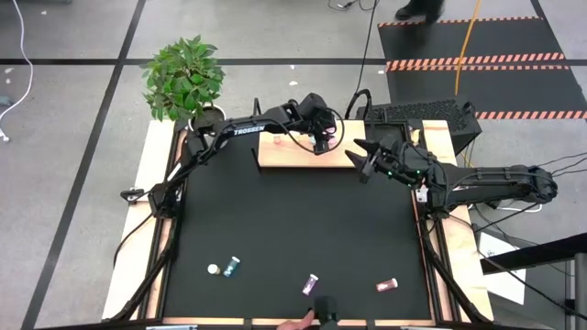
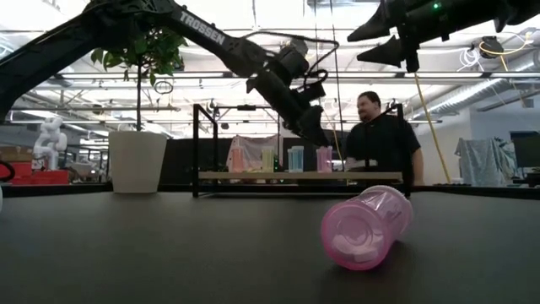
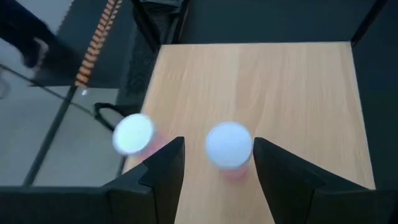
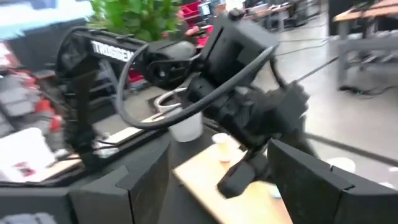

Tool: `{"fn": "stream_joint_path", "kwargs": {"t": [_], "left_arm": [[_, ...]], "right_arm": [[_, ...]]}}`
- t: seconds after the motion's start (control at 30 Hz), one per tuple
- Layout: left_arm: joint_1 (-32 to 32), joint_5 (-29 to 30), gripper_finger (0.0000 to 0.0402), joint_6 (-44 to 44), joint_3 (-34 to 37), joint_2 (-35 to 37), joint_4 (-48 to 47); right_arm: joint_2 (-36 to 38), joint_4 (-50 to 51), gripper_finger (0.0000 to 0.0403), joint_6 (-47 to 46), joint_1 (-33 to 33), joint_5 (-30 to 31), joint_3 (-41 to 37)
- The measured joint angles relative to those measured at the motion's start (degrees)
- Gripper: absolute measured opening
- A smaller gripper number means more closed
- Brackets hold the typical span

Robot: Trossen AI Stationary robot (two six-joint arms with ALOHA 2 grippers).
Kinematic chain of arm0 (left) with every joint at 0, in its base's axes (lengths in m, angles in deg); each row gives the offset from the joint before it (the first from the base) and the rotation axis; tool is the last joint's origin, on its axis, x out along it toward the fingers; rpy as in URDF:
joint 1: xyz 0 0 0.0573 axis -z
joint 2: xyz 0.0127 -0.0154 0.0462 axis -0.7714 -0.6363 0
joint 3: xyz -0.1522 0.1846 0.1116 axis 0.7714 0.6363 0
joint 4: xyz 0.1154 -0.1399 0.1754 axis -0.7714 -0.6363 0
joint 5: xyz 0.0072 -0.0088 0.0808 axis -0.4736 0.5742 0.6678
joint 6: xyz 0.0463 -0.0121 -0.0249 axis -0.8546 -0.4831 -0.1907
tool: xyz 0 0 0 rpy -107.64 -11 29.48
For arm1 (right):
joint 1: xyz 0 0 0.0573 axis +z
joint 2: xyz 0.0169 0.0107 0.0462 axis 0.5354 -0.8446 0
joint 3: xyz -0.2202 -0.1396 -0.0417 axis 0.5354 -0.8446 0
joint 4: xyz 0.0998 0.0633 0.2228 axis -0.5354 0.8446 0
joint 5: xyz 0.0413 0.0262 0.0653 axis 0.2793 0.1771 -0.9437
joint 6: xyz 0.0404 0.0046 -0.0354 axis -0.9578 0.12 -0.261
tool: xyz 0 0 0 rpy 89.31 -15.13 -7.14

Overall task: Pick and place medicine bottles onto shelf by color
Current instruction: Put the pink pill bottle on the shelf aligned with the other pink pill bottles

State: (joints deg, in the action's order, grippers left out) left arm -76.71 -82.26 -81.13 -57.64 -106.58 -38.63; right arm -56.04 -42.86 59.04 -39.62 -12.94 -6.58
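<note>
While left hand (image 3: 214,171) straddles pink bottle (image 3: 229,148) apart, body hidden, right hand (image 4: 211,174) apart.

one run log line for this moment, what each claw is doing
left claw: open, straddling pink bottle standing on shelf | right claw: open, empty, raised at shelf's right end | bottles left lying on table

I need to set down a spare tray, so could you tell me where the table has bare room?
The black mat's middle, between the shelf and the lying bottles by its near edge, is bare. It is crowded around the shelf, where both grippers hover.
</note>
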Motion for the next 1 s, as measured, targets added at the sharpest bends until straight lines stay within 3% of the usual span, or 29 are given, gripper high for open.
{"fn": "stream_joint_path", "kwargs": {"t": [0.23, 0.37, 0.5, 0.6, 0.8, 1.0], "left_arm": [[2.23, 5.80, 0.0193, -4.60, -0.06, 6.06, -1.20], [4.16, 6.31, 0.0193, -3.92, -0.06, 10.57, -2.09], [6.87, 6.39, 0.0193, 0.98, -0.10, 15.22, -4.81], [9.35, 8.07, 0.0193, 9.36, -0.09, 18.73, -7.15], [15.21, 11.84, 0.0193, 20.34, -0.10, 25.52, -13.85], [23.54, 25.37, 0.0193, 21.87, -0.01, 29.96, -21.05]], "right_arm": [[0.00, -2.05, 0.0258, -0.72, 0.01, -5.39, 0.02], [0.00, -3.80, 0.0258, -4.93, -0.28, -15.57, 0.06], [-0.02, -4.52, 0.0250, -9.62, 0.13, -22.50, 0.07], [-0.02, -4.72, 0.0230, -11.34, 0.88, -26.79, 0.07], [-2.05, -5.17, 0.0165, -14.19, 5.61, -26.36, 0.07], [-8.93, -9.23, 0.0107, -14.84, 12.59, -26.39, 0.02]]}}
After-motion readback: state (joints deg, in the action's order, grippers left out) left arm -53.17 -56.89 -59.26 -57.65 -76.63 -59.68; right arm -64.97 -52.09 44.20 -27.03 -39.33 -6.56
